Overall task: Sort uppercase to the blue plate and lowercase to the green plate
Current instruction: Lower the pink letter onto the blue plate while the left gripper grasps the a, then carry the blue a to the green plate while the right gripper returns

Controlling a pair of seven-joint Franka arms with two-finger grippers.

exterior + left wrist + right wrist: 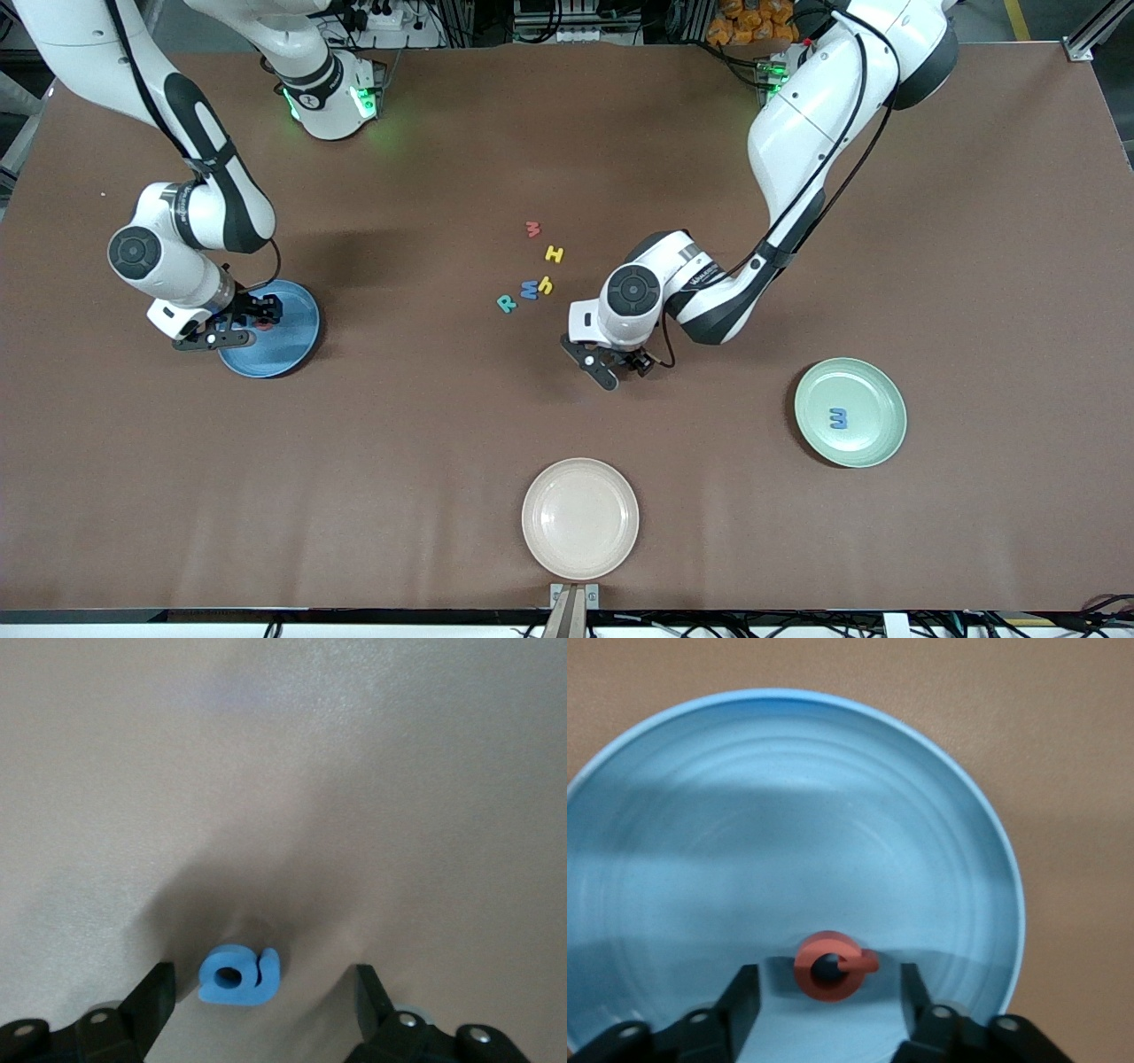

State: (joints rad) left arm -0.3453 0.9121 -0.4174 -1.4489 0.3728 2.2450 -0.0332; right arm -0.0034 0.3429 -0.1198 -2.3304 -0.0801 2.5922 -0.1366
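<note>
1. The right gripper (pixel 232 328) hangs over the blue plate (pixel 292 346), jaws spread; in the right wrist view the red round letter (pixel 830 966) lies on the plate between the fingers, touching neither.
2. From the front, the right gripper hides most of that red letter.
3. The left gripper (pixel 611 365) is low over the table, jaws apart around the blue round letter (pixel 239 974), which lies on the table untouched and is hidden in the front view.
4. The green plate (pixel 873 443) holds the blue m (pixel 838 417).
5. R (pixel 507 303), M (pixel 529 290), h (pixel 546 285), H (pixel 555 254) and w (pixel 532 229) lie clustered mid-table.
6. The cream plate (pixel 580 518) is nearest the front camera.
</note>
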